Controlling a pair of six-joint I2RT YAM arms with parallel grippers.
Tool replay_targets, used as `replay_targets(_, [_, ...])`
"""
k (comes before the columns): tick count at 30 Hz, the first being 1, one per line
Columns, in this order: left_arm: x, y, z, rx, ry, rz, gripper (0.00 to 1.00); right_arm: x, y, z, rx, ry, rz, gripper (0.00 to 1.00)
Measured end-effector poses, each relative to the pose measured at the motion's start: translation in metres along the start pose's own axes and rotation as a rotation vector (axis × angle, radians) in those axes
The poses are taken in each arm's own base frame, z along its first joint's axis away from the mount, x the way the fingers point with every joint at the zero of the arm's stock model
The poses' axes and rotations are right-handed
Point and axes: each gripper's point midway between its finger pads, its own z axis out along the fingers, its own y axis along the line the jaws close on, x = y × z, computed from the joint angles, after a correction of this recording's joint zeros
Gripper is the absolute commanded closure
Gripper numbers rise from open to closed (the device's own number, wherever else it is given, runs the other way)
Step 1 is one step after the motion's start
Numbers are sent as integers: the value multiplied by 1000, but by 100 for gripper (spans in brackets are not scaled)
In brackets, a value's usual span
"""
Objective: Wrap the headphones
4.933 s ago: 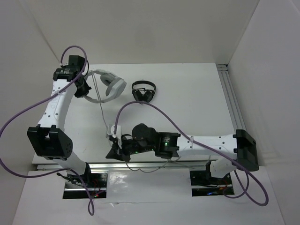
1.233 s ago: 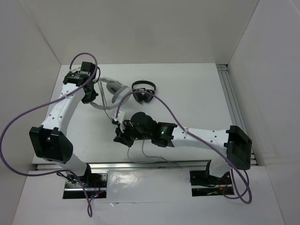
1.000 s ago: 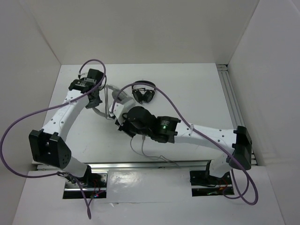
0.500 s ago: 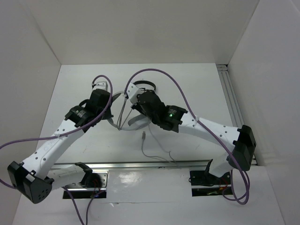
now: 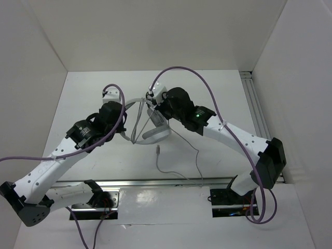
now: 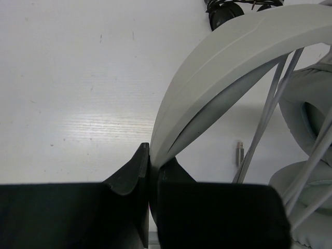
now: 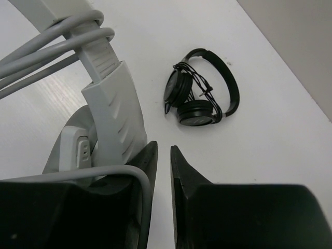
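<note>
**Inspector:** What is lying around the work, and what is blocking the view?

**Assistant:** Black headphones [image 7: 196, 112], a smaller pair, are lying flat on the table [image 5: 223, 93] just beyond the headphones [image 5: 154, 134] and apart from them. Seen from overhead, the right arm [image 5: 228, 135] is reaching across and covering that black pair. A metal rail [image 5: 254, 109] is running along the table's right edge, well clear.

**Inspector:** Where are the headphones sitting, and which way are they pointing?

**Assistant:** They are sitting mid-table between the two claws. The headband [image 6: 223, 57] is running left to right, and the earcups [image 6: 306, 109] are hanging at its right end. I cannot tell whether the cups are resting on the table. The cable [image 7: 57, 33] is looping several times around the headband by the slider. Its loose tail is trailing toward the near edge, and the plug [image 5: 157, 151] is lying just in front of the cups.

**Inspector:** And the claws?

**Assistant:** The left claw [image 6: 152, 158] is pinching the headband's edge tight. The right claw [image 7: 163, 150] is standing slightly parted beside the slider. Bare table is showing through the gap, and one cable strand is crossing outside its left finger.

**Inspector:** Is any writing showing?

**Assistant:** Small marks are showing on the side of one cup, too small to read.
</note>
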Motion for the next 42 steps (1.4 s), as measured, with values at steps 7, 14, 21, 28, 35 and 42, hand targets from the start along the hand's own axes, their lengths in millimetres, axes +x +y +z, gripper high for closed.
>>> replay_targets(7, [-5,8,-13,-16,13,46,100,-2,12,5,-78,-47,74,100])
replay_targets(14, [-2,3,-9,-53,10,65,100,0,9,5,-105,-49,99,90])
replay_targets(21, [1,-10,-1,-67,13,105,100,5,-1,-1,-105,-34,90,91])
replay_targets(28, [19,-36,18,-47,83,148,100,-11,-4,-35,-150,-52,4,75])
replay_targets(35, [22,-53,11,50,119,176,100,-11,-7,-40,-145,-54,-30,73])
replay_targets(42, [22,-63,9,84,106,193,100,12,-25,-29,-3,-11,-10,76])
